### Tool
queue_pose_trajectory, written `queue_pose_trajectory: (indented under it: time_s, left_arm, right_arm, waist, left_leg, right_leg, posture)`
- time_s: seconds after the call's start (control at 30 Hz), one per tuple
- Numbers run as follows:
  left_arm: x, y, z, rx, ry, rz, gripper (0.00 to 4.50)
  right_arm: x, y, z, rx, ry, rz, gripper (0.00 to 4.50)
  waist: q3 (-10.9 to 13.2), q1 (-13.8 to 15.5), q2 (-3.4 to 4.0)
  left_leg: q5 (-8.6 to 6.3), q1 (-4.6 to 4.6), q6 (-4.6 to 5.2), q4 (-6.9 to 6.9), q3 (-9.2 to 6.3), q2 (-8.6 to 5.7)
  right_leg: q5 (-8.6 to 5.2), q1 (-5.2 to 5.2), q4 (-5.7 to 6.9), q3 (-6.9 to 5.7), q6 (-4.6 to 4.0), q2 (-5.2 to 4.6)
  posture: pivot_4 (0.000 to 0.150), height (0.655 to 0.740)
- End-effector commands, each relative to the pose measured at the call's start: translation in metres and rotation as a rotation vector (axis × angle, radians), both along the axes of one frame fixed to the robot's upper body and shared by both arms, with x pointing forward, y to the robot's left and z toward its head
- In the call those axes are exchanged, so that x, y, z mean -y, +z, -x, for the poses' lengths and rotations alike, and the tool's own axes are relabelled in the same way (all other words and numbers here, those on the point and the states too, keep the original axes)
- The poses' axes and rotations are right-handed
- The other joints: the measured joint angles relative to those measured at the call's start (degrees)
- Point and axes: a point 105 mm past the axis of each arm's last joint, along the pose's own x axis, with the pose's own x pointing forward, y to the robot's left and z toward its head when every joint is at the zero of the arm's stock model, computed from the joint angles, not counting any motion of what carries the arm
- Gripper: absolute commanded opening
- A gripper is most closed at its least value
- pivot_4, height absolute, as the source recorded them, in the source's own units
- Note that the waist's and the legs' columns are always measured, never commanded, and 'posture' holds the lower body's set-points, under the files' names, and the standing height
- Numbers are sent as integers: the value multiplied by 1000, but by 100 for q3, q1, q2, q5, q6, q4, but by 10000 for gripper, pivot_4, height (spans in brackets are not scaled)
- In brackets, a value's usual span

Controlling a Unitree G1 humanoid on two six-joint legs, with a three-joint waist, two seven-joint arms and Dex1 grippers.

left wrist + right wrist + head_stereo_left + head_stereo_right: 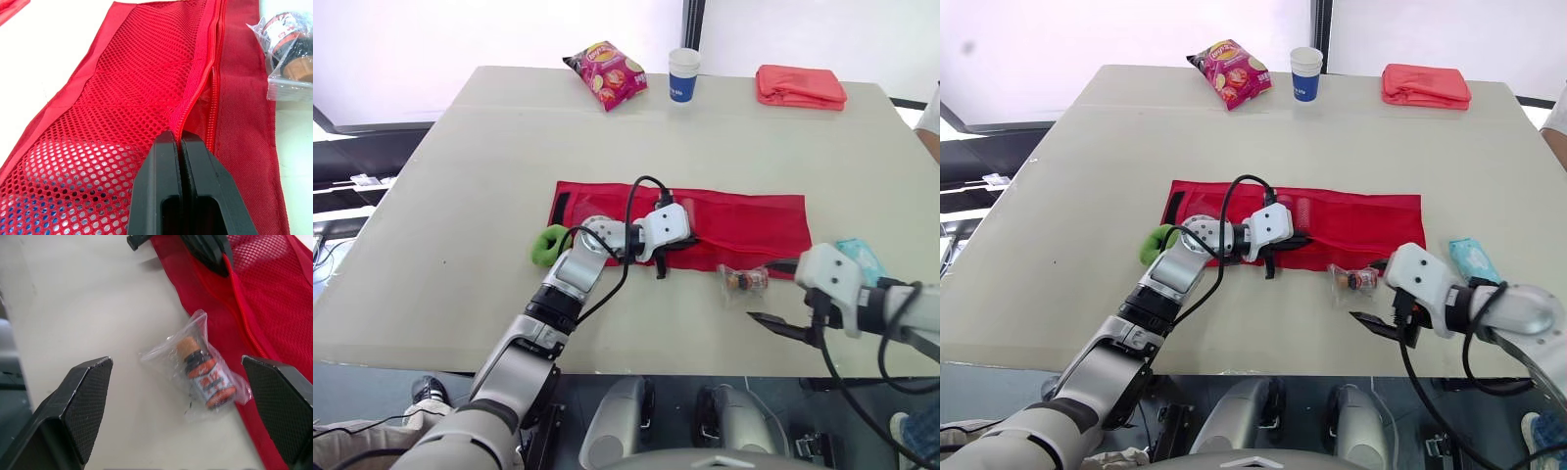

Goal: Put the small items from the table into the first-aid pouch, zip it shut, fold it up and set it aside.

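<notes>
green item (546, 245) partly hidden, teal packet (864, 258) partly covered, bottle (205, 374) label unreadable

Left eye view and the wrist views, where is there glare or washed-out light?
Left eye view: beyond the beige table, the background is washed out to white. Left wrist view: the clear plastic bag holding a small bottle catches bright glints beside the red mesh pouch. Right wrist view: the table is evenly lit, with only soft shadows.
</notes>
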Motion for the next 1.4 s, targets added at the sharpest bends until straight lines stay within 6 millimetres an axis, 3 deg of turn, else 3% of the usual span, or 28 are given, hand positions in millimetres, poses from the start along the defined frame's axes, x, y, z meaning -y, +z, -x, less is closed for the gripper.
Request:
queue_pose_trajectory:
  time_s: [0.03,0.27,0.37,0.47,0.5,0.53,0.57,0.73,0.83,0.97,1.17,1.4]
  left_arm:
    - [6,15,6,36,-31,43,986]
    - [4,14,10,27,-27,44,986]
    - [5,15,10,24,-26,46,0]
    - [5,15,11,21,-28,50,0]
    - [5,16,12,17,-29,53,0]
    - [6,16,12,8,-27,61,0]
    - [6,16,13,-3,-26,69,0]
    - [16,19,21,-100,-37,129,0]
    - [23,21,25,-167,-37,156,0]
    - [35,23,25,-250,-37,172,0]
    - [49,24,30,-270,-72,160,0]
    - [48,24,33,-287,-81,159,0]
  right_arm:
    - [2,-6,-14,39,55,96,45000]
    - [5,-19,-37,27,108,173,45000]
    - [6,-27,-38,-14,132,191,38144]
    - [4,-25,-35,-26,140,172,26708]
    - [3,-20,-34,-23,130,144,19279]
    - [2,-15,-32,-16,118,122,18409]
    - [2,-11,-29,-5,108,109,12131]
    - [1,2,-7,-64,-44,-41,12131]
    - [5,4,-4,-75,-205,-33,12131]
    - [-5,-7,-9,-200,-406,-103,12131]
    - [-27,-21,-22,-308,-563,-225,12131]
    - [-17,-27,-40,-329,-833,-406,12131]
  waist:
    - [0,-2,0]
    - [0,-7,1]
    - [0,-6,1]
    - [0,-4,1]
    - [0,-5,1]
    - [0,3,1]
    - [0,10,1]
    - [0,7,1]
    - [-1,1,2]
    - [-3,-17,3]
    - [-3,-7,8]
    - [-5,-18,11]
  left_leg:
    - [0,1,0,1,1,0]
    - [2,0,-2,2,2,0]
    - [5,1,-7,2,3,0]
    - [6,2,-8,2,2,0]
    - [6,2,-8,2,2,0]
    - [6,2,-8,2,2,0]
    - [6,2,-8,2,2,0]
    - [5,1,-10,2,-1,1]
    - [-1,2,-23,2,-5,3]
    - [-8,4,-35,-1,-6,3]
    - [7,0,-19,-5,-5,-1]
    - [11,3,-24,-7,-4,-8]
  right_leg:
    - [0,1,0,0,0,0]
    - [0,1,0,-2,0,2]
    - [1,3,2,-4,0,4]
    - [1,4,2,-4,0,4]
    - [1,4,2,-4,0,4]
    - [1,4,2,-4,0,4]
    - [1,4,2,-4,0,3]
    - [1,5,1,-5,0,1]
    - [1,5,2,-4,-1,-1]
    - [1,3,3,-4,-1,-2]
    - [1,-6,16,-4,-3,0]
    - [1,-6,22,3,-2,10]
  posture:
    - [1500,7400]
    - [1500,7400]
    - [1500,7400]
    - [1500,7400]
    - [1500,7400]
    - [1500,7400]
    - [1500,7400]
    - [1500,7400]
    - [1500,7400]
    - [1500,7400]
    - [1500,7400]
    - [1500,7400]
